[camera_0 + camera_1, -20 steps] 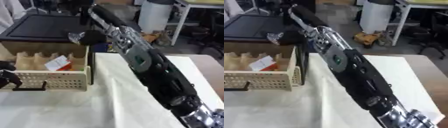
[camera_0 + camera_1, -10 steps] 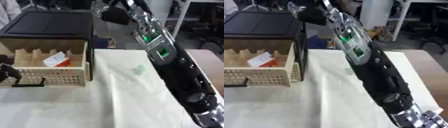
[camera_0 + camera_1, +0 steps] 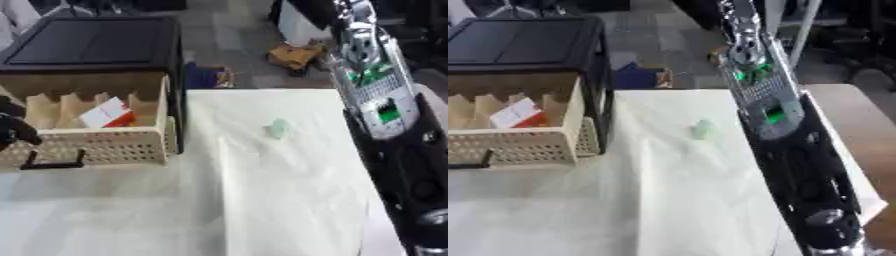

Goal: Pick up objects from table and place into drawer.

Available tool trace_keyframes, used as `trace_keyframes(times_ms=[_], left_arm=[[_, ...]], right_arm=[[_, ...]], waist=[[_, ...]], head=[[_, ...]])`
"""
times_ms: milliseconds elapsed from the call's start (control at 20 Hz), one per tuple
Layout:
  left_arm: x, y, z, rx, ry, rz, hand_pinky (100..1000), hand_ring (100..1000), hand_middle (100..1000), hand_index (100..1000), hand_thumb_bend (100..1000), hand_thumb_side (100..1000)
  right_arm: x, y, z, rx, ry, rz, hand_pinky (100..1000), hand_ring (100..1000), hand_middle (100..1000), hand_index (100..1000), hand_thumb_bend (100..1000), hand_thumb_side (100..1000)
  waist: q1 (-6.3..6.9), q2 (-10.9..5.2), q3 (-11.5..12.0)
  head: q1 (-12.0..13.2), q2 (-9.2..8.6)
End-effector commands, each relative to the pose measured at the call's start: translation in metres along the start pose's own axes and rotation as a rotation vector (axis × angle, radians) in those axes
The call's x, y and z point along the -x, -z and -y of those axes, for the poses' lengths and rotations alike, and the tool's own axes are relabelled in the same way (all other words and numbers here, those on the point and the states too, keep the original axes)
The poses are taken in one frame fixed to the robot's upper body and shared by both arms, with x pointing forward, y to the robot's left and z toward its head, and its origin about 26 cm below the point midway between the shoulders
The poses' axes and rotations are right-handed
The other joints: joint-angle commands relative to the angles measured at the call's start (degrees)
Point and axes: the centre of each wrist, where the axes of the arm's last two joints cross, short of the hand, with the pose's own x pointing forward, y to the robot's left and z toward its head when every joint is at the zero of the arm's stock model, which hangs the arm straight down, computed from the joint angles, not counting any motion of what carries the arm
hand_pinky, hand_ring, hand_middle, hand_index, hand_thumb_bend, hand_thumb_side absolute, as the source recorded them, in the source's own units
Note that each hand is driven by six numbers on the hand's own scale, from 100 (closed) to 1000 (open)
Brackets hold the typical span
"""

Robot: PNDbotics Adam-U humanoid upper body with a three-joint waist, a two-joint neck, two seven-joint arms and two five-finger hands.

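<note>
Raised right arm (image 3: pixel 785 130) now clears drawer (image 3: pixel 96 145); left robot hand (image 3: pixel 13 127) (left eye only).

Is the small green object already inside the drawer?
No. The green object lies on the white cloth, right of the open drawer.

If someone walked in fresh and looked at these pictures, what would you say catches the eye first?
The robot's right arm dominates, a black and silver limb with green lights running up the right side and out of the top edge. Next comes the open beige drawer at the left, pulled out of a black cabinet, with a red and white packet inside. A small pale green object lies alone on the white cloth.
</note>
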Motion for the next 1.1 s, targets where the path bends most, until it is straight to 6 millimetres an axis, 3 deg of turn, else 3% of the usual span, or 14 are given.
trace_keyframes(times_ms=[50,450,750,900,1050,1100], left_arm=[[-0.01,0.005,-0.007,-0.014,0.061,0.074,448,496,552,687,105,1000],[-0.03,0.019,-0.025,-0.1,0.201,0.255,440,492,540,702,100,936],[-0.044,0.026,-0.036,-0.129,0.272,0.38,384,459,513,693,100,860],[-0.043,0.02,-0.042,-0.055,0.306,0.519,299,407,481,687,100,807],[-0.046,0.017,-0.048,0.079,0.401,0.588,272,445,481,691,100,740],[-0.047,0.016,-0.05,0.136,0.439,0.597,282,464,490,703,100,731]], right_arm=[[-0.013,-0.002,0.02,0.092,0.024,0.056,647,668,552,809,100,695],[-0.004,-0.023,0.032,0.233,0.038,0.087,677,704,595,838,100,901],[0.014,-0.035,0.037,0.281,0.024,-0.006,675,687,579,847,100,915],[0.017,-0.038,0.04,0.282,0.007,-0.028,678,687,579,845,100,936],[0.018,-0.042,0.045,0.297,0.001,-0.038,683,674,560,816,100,931],[0.019,-0.043,0.047,0.312,0.005,-0.043,686,675,561,812,100,989]], waist=[[0.37,-0.64,-0.03],[1.23,-0.68,0.69],[1.51,-0.82,1.29],[1.62,-0.85,1.7],[1.73,-0.88,2.2],[1.76,-0.88,2.33]], head=[[0.27,0.49],[0.59,0.92],[0.85,1.13],[0.72,1.15],[0.23,1.23],[-0.03,1.29]])
